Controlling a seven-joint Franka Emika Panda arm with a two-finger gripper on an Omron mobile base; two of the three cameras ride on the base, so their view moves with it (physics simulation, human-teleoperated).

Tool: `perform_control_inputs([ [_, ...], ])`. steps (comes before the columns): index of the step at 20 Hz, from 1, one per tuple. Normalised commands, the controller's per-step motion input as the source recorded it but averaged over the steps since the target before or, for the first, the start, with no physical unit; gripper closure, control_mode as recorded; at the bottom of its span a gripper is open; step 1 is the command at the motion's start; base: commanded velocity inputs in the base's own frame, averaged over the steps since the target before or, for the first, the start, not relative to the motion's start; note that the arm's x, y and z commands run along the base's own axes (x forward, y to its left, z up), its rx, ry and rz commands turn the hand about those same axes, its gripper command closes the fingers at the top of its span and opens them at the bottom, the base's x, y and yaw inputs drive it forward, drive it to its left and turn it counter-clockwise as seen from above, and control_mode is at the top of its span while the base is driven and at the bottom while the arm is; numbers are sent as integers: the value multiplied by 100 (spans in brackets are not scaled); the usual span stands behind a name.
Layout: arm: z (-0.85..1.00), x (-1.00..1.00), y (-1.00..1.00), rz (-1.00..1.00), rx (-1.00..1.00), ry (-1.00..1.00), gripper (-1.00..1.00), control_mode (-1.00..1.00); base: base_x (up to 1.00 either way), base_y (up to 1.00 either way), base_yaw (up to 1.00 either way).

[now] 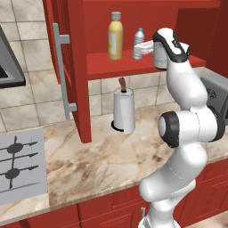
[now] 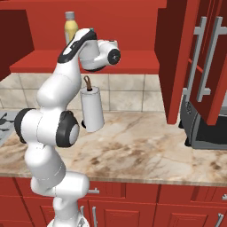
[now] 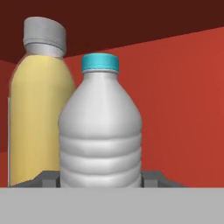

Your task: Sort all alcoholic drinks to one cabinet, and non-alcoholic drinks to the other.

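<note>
Red wood makes the open wall cabinet (image 1: 67, 18), and its shelf (image 1: 107, 64) holds two drinks. The yellow juice bottle (image 1: 115, 38) stands tall there. The small water bottle (image 1: 139, 43) stands just beside it, closer to the arm.

The pincer (image 1: 144, 46) reaches in over the shelf, right at the water bottle. In the hand view the water bottle (image 3: 100, 131) sits between the two dark tips, one on each side. The pincer is about half open, and the tips look snug against the bottle's sides. I think it is holding the bottle, but I cannot tell for sure.

Both drinks have no alcohol, so it makes sense that they share this shelf.

Down on the table (image 1: 111, 156) stands a paper towel roll (image 1: 123, 109), under the shelf.
</note>
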Motion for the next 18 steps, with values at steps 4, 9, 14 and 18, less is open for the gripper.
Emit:
perform_control_inputs([
  [4,-9,30,0,0,2,0,100,-100,0,0,0],
  [9,-19,25,0,0,0,0,100,-100,0,0,0],
  [14,-32,18,0,0,0,0,100,-100,0,0,0],
  [18,-35,17,0,0,-1,0,100,-100,0,0,0],
])
